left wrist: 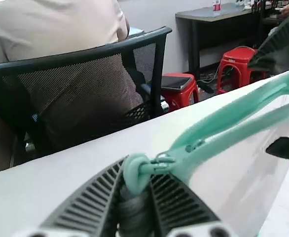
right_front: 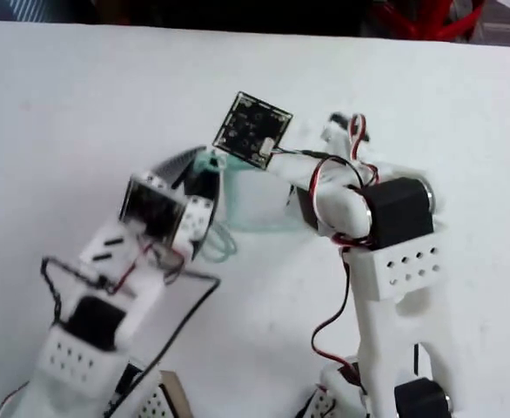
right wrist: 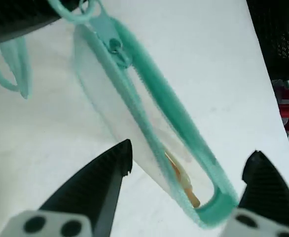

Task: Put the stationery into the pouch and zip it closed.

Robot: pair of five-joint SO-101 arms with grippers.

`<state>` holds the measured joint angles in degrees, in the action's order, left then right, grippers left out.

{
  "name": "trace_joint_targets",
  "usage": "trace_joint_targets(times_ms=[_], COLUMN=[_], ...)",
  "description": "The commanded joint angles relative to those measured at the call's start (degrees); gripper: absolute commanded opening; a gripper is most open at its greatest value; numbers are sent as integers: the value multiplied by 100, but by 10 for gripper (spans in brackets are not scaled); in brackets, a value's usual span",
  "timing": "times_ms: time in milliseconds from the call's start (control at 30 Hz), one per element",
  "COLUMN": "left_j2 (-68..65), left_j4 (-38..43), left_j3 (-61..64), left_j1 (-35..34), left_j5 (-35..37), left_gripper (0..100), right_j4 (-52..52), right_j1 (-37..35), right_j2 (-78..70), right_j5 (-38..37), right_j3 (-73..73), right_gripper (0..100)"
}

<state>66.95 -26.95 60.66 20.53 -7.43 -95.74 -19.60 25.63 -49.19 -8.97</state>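
A clear pouch (right_front: 257, 205) with teal zip trim lies in the middle of the white table. Its zip stands open along most of the mouth (right wrist: 184, 123), with the slider (right wrist: 116, 45) near one end. A yellow-orange piece of stationery (right wrist: 183, 181) lies inside near the other end. My left gripper (left wrist: 137, 173) is shut on the teal zip pull ring (left wrist: 134, 170) at the pouch's left end (right_front: 204, 165). My right gripper (right wrist: 191, 150) hovers open over the pouch's other end, one finger on each side.
A teal cord loop (right_front: 222, 240) trails from the pouch toward the left arm (right_front: 107, 261). The right arm (right_front: 394, 226) stands to the pouch's right with loose cables. Beyond the table's far edge are a black mesh chair (left wrist: 85, 84) and red stools (left wrist: 238, 59).
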Motion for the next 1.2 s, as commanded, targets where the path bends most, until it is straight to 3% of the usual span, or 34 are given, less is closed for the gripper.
trace_joint_targets(times_ms=[0,167,300,533,767,1000,1167], left_j2=[-945,-1024,-690,-391,-892,-1393,-1385], left_j4=[141,105,105,18,-633,-677,-905], left_j3=[-756,-747,-738,-1011,-2136,-2365,-2418], left_j1=[-75,-127,-84,-66,532,462,426], left_j5=[79,79,79,88,88,88,88], left_gripper=[24,24,24,26,24,24,24], right_j4=[470,1244,1692,2396,3433,4180,5165], right_j1=[514,1314,1385,1358,1349,1385,1481], right_j2=[-13,-101,-110,215,1007,3055,4593], right_j5=[53,-9,-475,-448,607,1556,1169], right_j3=[-193,475,1424,2541,3736,5046,6690], right_gripper=[352,303,286,236,237,225,35])
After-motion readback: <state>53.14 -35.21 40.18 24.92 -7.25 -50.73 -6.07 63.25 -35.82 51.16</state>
